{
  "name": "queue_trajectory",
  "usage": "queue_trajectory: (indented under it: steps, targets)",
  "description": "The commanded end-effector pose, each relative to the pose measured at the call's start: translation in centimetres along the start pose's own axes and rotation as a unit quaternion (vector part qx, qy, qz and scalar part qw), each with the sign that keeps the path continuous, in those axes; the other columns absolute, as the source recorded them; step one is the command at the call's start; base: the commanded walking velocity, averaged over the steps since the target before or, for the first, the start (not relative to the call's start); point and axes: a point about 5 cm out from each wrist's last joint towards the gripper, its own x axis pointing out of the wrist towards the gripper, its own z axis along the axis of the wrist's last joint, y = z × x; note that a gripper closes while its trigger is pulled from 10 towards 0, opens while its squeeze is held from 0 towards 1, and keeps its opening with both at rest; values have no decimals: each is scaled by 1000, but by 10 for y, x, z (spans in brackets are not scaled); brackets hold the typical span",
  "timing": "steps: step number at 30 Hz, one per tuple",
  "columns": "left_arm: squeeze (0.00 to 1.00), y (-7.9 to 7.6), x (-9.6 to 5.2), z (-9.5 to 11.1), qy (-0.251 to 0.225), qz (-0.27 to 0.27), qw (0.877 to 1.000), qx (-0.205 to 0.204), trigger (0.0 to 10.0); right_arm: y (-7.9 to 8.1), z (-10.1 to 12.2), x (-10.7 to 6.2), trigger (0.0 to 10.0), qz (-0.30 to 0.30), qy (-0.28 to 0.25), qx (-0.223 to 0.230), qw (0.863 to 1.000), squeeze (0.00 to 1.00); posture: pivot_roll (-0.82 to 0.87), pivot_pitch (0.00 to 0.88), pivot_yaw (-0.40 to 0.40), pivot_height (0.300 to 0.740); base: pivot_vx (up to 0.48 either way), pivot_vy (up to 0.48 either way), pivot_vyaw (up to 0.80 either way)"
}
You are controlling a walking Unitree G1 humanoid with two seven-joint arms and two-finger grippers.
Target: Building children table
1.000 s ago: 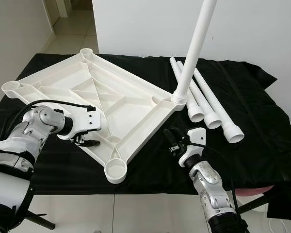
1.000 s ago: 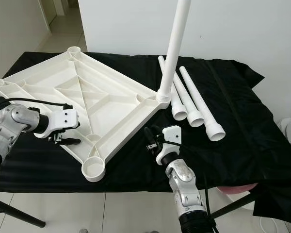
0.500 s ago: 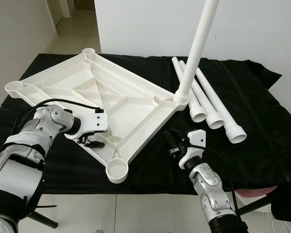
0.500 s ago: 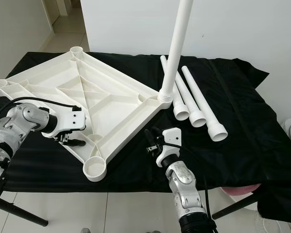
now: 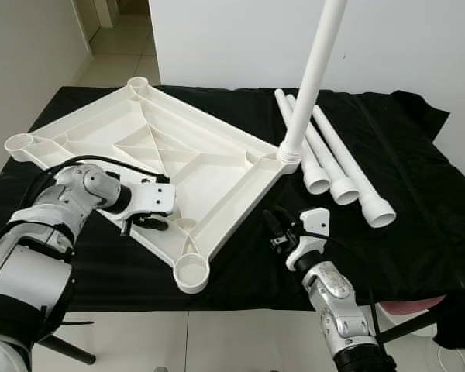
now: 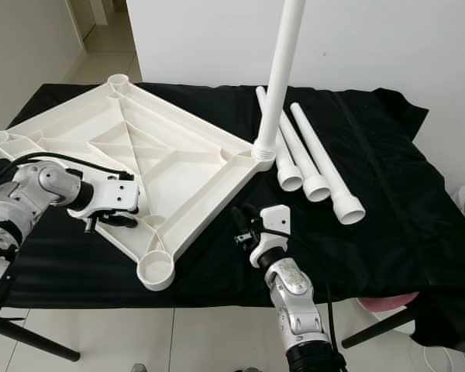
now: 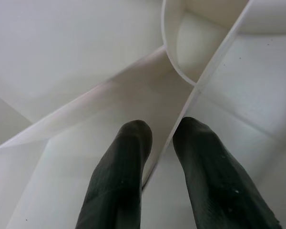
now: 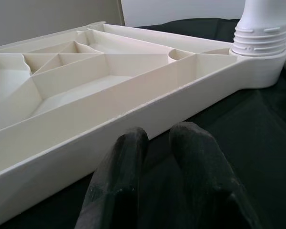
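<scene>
Honestly, the one fitted leg point(image 5: 308, 74) leans, so if the left claw point(image 5: 151, 222), pinched on a rib at the near edge, tugs the tabletop point(image 5: 178, 159), the leg could topple. The white ribbed top lies upside down on the black-draped desk point(image 5: 418, 209), three loose legs point(image 5: 337, 167) beside it. The right claw point(image 5: 277, 231) hovers nearly closed, empty.

arms: silver, jointed metal
wrists: white housings, black cables
left hand point(image 5: 149, 224): black ribbed fingers
right hand point(image 5: 272, 226): same
</scene>
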Motion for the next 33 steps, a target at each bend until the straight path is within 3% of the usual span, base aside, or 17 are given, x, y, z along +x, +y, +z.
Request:
queue_trajectory:
  steps: [1, 11, 14, 16, 17, 23, 25, 27, 29, 33]
  targets:
    - [0, -11, 6, -11, 5, -6, 999, -35, 0, 0, 0, -1, 10000, -1, 2, -2, 1000, 0, 7, 46, 18, 740, 0, 0, 0]
    - [0, -17, 10, -11, -12, -17, 999, -42, 0, 0, 0, -1, 10000, 0, 2, -1, 1000, 0, 9, 46, 16, 740, 0, 0, 0]
    - [0, -12, 14, -1, -49, 6, 998, -47, 0, 0, 0, -1, 10000, -1, 1, -1, 1000, 0, 12, 47, 19, 740, 0, 0, 0]
    - [0, -12, 14, -1, -49, 6, 998, -47, 0, 0, 0, -1, 10000, -1, 1, -1, 1000, 0, 12, 47, 19, 740, 0, 0, 0]
    - [0, -9, 19, 10, -80, 19, 996, -46, 0, 0, 1, -1, 10000, -2, 0, -1, 1000, 0, 9, 46, 19, 740, 0, 0, 0]
    - [0, -11, 33, 33, -141, 33, 989, -37, 0, 0, 1, 0, 10000, -3, 0, 0, 1000, 0, 6, 46, 16, 740, 0, 0, 0]
    - [0, -19, 46, 57, -198, 22, 979, -29, 0, 0, 1, 0, 10000, -3, 0, 0, 1000, 0, 8, 46, 15, 740, 0, 0, 0]
    - [0, -19, 46, 57, -198, 22, 979, -29, 0, 0, 1, 0, 10000, -3, 0, 0, 1000, 0, 8, 46, 15, 740, 0, 0, 0]
    - [0, -25, 52, 76, -239, 15, 971, -13, 0, 1, 0, 0, 10000, -2, 0, 0, 1000, 0, 10, 47, 14, 740, 0, 0, 0]
    - [0, -22, 52, 87, -253, 27, 967, 3, 0, 1, 1, 1, 10000, -1, -1, -1, 1000, 0, 12, 46, 12, 740, 0, 0, 0]
